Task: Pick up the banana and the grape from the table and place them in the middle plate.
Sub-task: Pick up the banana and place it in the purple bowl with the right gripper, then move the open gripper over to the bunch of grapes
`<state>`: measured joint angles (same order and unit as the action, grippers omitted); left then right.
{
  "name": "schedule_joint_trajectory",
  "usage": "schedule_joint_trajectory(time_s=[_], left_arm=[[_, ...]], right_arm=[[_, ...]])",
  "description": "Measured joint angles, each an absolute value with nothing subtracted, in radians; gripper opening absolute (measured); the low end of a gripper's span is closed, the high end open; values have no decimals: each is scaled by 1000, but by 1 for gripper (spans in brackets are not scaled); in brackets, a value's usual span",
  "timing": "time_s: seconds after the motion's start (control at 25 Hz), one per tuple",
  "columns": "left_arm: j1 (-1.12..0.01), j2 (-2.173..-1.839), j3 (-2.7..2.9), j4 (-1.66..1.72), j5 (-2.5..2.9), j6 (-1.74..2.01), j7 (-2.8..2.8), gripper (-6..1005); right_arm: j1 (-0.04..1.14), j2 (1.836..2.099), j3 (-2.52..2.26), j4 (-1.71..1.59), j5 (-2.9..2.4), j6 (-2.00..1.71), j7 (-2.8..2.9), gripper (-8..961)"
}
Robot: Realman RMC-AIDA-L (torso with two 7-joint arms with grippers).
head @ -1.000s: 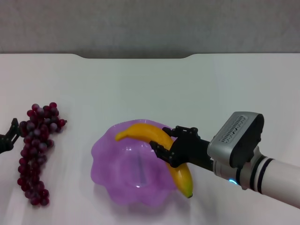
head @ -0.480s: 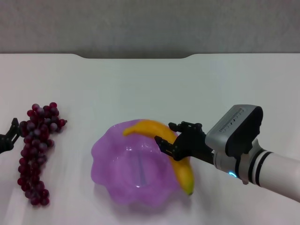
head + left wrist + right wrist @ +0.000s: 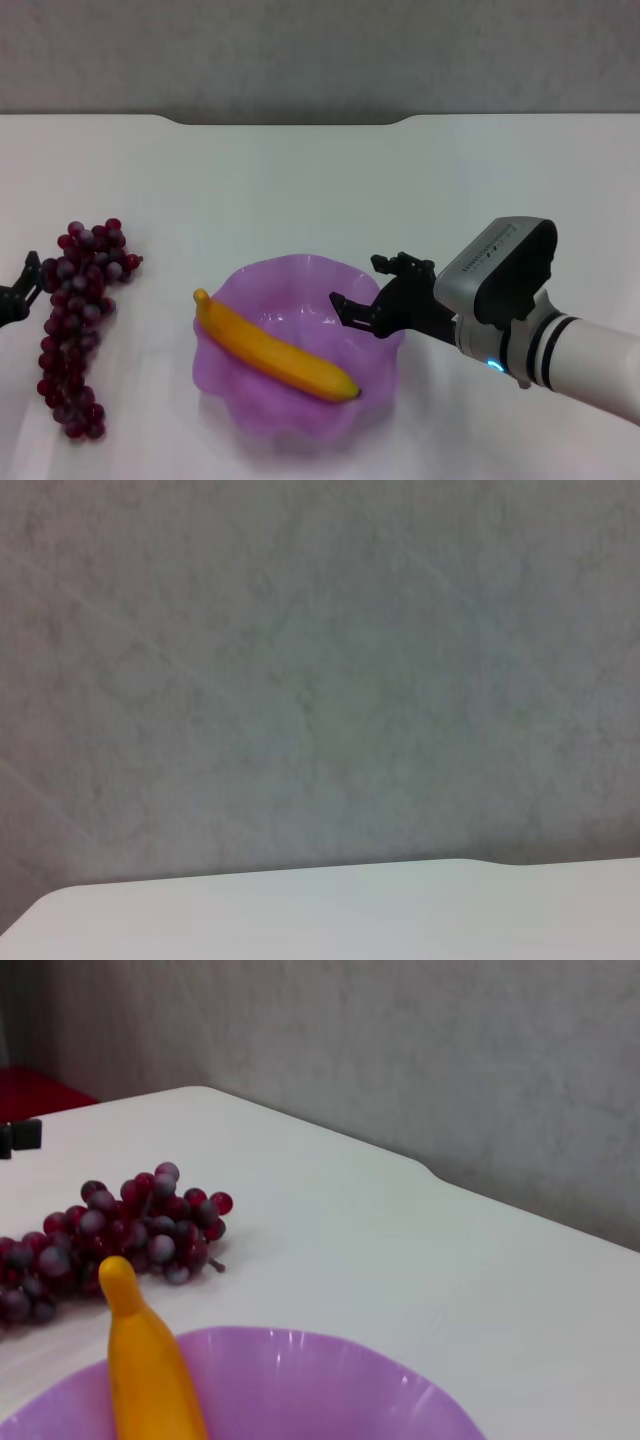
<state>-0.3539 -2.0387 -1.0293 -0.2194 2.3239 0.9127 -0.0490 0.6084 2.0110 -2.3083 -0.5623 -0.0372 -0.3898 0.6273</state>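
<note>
banana (image 3: 275, 352): yellow-orange, plain
grape (image 3: 78, 320): dark red-purple, some frosted pale
middle plate (image 3: 300, 280): translucent purple
table (image 3: 300, 190): plain white
right gripper (image 3: 372, 292): black fingers

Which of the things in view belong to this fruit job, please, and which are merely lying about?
Belonging to the job:
banana, lying in the middle plate
grape, on the table left of the plate
right gripper, jaws open beside the plate
left gripper, beside the grape

Lying about:
nothing else in view
</note>
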Motion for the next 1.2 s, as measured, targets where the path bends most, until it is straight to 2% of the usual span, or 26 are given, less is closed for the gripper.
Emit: schedule_joint_trajectory(time_s=[0.16,0.4,0.56,0.84,0.92,1.04,1.2], left_arm=[[-354,-2039,-1028,-219,2324,913,-49,892],[-354,-2039,-1026,-215,2324,909,-49,892],[-354,-2038,-1025,-215,2324,888,-49,892],[-354,-2036,-1002,-219,2324,875,-49,892],[-354,-2036,-1002,-219,2324,874,-49,892],[-355,-2036,-994,-220,2324,874,-49,892],[-360,-2038,-986,-228,2324,874,-49,892]], right_arm=[[614,2007,-2263,-591,-46,-397,620,806],[579,2004,-2131,-675,-54,-407,511,813],[477,2005,-2027,-800,-54,-409,376,691],[193,2009,-1875,-1107,-62,-472,165,446],[135,2009,-1856,-1118,-57,-572,147,169],[76,2010,-1832,-1064,-54,-762,142,122],[60,2012,-1811,-883,-31,-1035,140,58]])
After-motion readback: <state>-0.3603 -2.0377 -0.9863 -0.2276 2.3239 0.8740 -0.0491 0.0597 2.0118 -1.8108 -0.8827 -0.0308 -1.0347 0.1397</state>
